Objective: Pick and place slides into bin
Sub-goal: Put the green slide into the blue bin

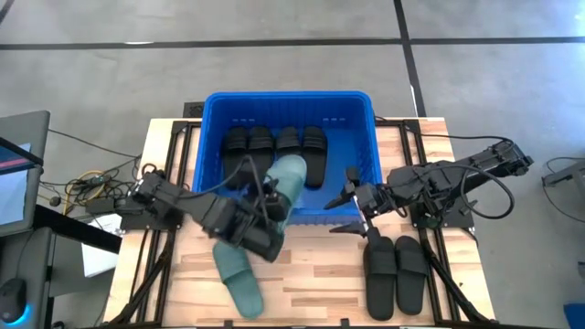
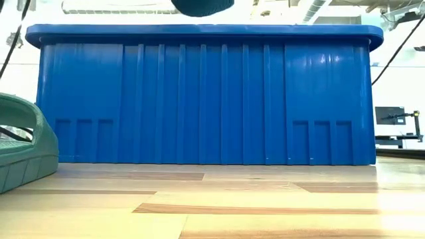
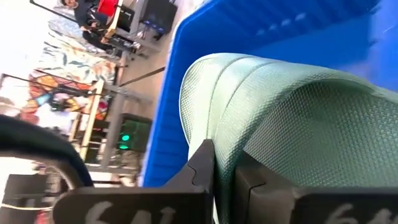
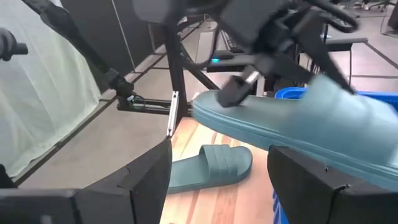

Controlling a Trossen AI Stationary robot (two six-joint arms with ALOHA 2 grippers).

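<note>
Left tool (image 1: pixel 274 203) clenches a green slide (image 1: pixel 290 183) over the bin's near rim (image 1: pixel 311 217); right tool (image 1: pixel 350 206) released.

Bright, even light is falling from overhead, casting soft shadows under the bin (image 1: pixel 288 110). Windows are glaring white behind the low view. The green slide (image 3: pixel 292 130) is filling the right part of the left wrist view, its texture showing up close.
</note>
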